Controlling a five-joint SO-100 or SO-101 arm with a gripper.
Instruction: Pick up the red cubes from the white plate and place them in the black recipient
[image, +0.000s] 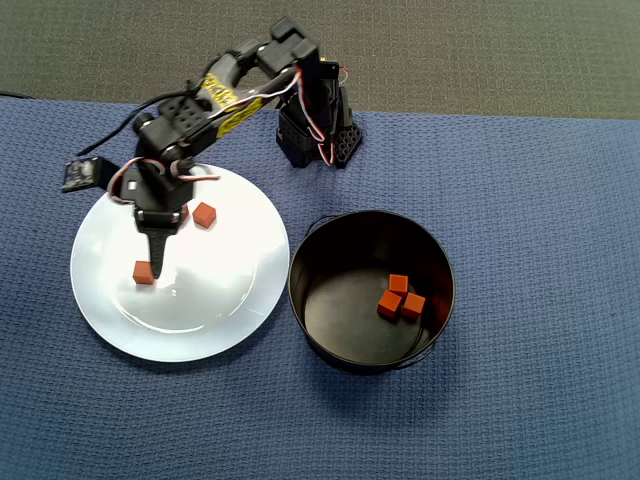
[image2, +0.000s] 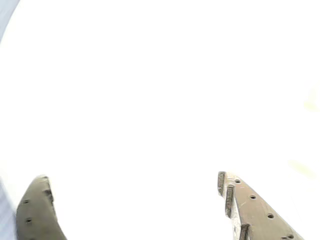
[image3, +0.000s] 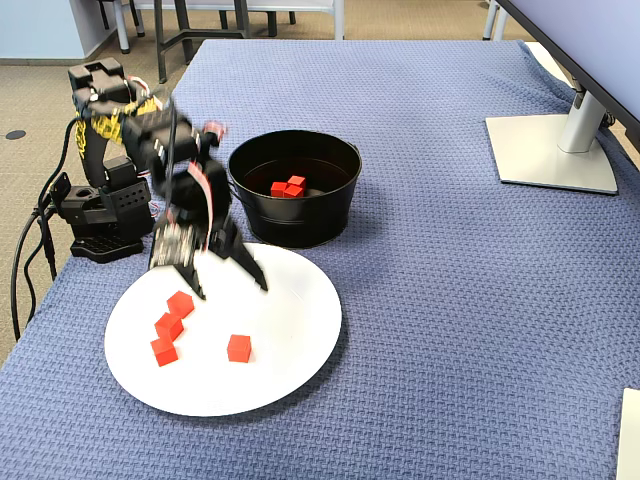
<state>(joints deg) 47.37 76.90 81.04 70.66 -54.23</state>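
Overhead view: tool (image: 158, 262) low over the white plate (image: 215, 310), left of the black recipient (image: 325, 250); three red cubes (image: 400, 298) already inside it, presumably delivered.
Wrist view: jaws spread wide, nothing between; only white.
Fixed view: four cubes on plate's near-left; no legible writing.

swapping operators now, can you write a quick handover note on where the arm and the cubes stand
Gripper: open, empty, low over the white plate.
Done: three red cubes lie in the black pot.
Left: four cubes on the plate in the fixed view, three clustered by the left finger, one apart. The overhead view shows only two clearly; the arm hides the rest.
Next is probably a grasp from the cluster.
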